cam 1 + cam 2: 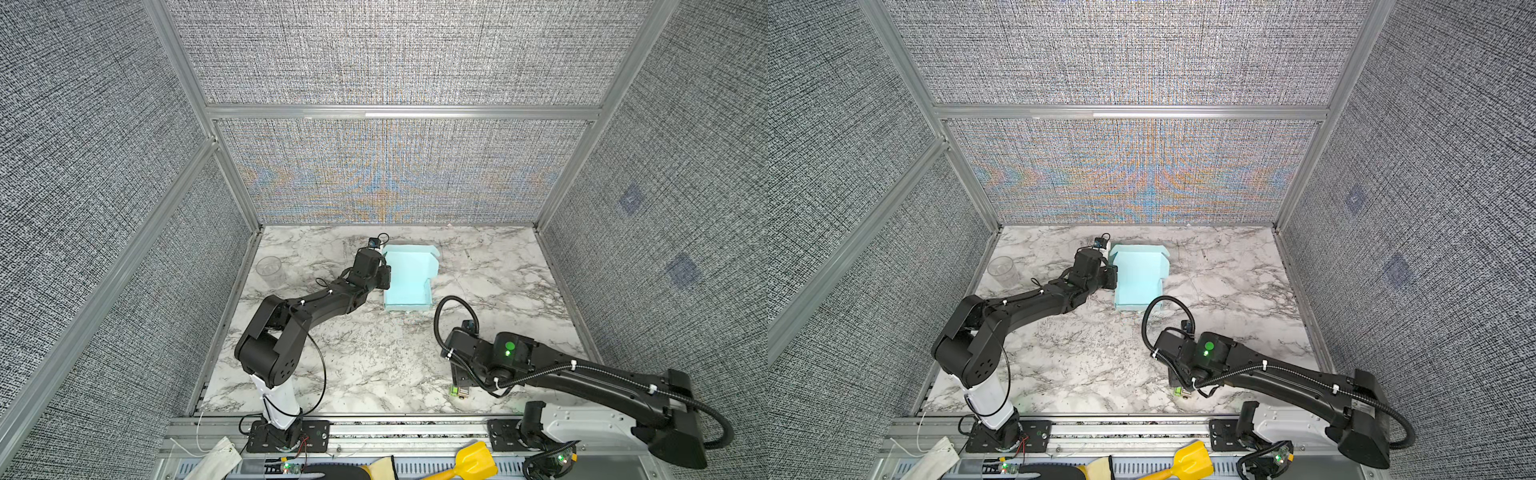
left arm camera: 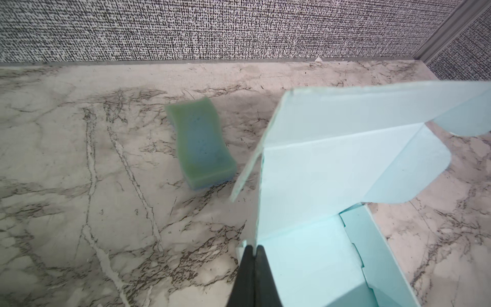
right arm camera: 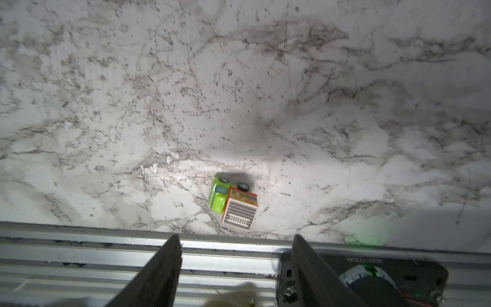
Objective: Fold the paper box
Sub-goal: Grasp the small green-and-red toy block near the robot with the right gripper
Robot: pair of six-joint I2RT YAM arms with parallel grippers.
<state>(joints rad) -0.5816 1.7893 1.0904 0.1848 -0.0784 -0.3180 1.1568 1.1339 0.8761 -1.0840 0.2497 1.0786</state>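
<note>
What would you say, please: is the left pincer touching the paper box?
Touching. The left wrist view shows the left pincer shut on the paper box, with the box's thin side wall pinched in the closed jaws.

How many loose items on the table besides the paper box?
3: clear cup near the table's left edge; green sponge beside the paper box, seen only in the left wrist view; toy truck at the front edge. Others may be hidden.

A white marble-pattern tabletop (image 1: 374,365) with grey veins lies under the right gripper (image 3: 237,236), with an aluminium rail (image 3: 106,247) at its edge there. Beyond the left gripper (image 2: 254,248) stands a grey woven wall (image 2: 239,26); 3 such walls in aluminium frames (image 1: 399,111) enclose the table.
</note>
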